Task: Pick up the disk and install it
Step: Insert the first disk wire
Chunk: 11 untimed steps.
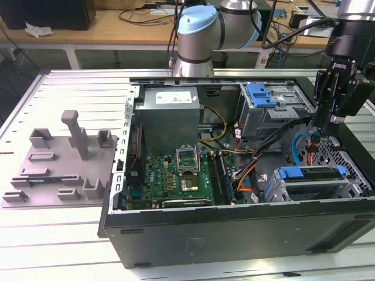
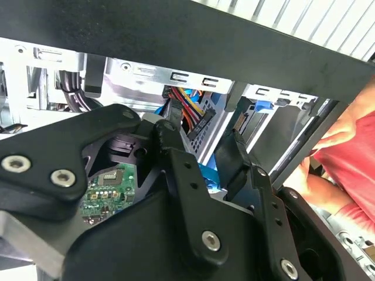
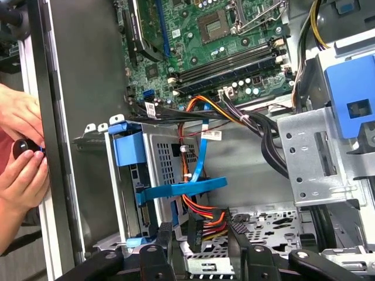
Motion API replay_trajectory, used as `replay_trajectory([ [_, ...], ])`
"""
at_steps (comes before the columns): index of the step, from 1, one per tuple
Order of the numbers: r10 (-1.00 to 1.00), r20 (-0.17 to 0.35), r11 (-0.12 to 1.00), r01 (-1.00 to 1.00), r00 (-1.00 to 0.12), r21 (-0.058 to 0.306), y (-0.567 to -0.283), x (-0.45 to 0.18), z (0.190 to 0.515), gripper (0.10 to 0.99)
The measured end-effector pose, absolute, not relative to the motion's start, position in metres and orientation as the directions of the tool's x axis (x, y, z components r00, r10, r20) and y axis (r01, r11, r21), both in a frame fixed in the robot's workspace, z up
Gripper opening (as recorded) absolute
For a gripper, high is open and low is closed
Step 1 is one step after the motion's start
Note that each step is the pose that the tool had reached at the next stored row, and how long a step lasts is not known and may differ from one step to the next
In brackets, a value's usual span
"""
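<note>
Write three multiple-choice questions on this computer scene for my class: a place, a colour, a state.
1. In the exterior view, the grey holder stands: A inside the computer case; B on the table, to the exterior view's left of the case; C on a shelf.
2. The motherboard is: A red; B white; C green.
3. The end effector is: A open; B shut on a screwdriver; C shut on the holder.
Answers: B, it sits on the slats outside the case; C, the board shows green; A, its jaws stand apart.
</note>
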<state>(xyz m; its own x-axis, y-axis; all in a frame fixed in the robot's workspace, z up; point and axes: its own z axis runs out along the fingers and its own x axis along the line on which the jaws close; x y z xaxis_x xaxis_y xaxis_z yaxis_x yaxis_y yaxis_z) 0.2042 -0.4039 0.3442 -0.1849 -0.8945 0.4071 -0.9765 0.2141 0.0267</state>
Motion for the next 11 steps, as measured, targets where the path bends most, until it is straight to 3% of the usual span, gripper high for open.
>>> replay_trajectory([
  [2, -0.894, 0.407, 0.214, -0.976, -0.185, 0.027, -0.4040, 0.2042, 0.3442, 0.490],
  [3, -0.894, 0.407, 0.214, -0.976, -0.185, 0.027, -0.4040, 0.2042, 0.3442, 0.357],
  [4, -0.894, 0.407, 0.214, -0.976, -0.185, 0.027, -0.4040, 0.2042, 0.3442, 0.294],
  [11, -0.894, 0.408, 0.214, -0.976, -0.184, 0.029, -0.4044, 0.2041, 0.3441, 0.294],
])
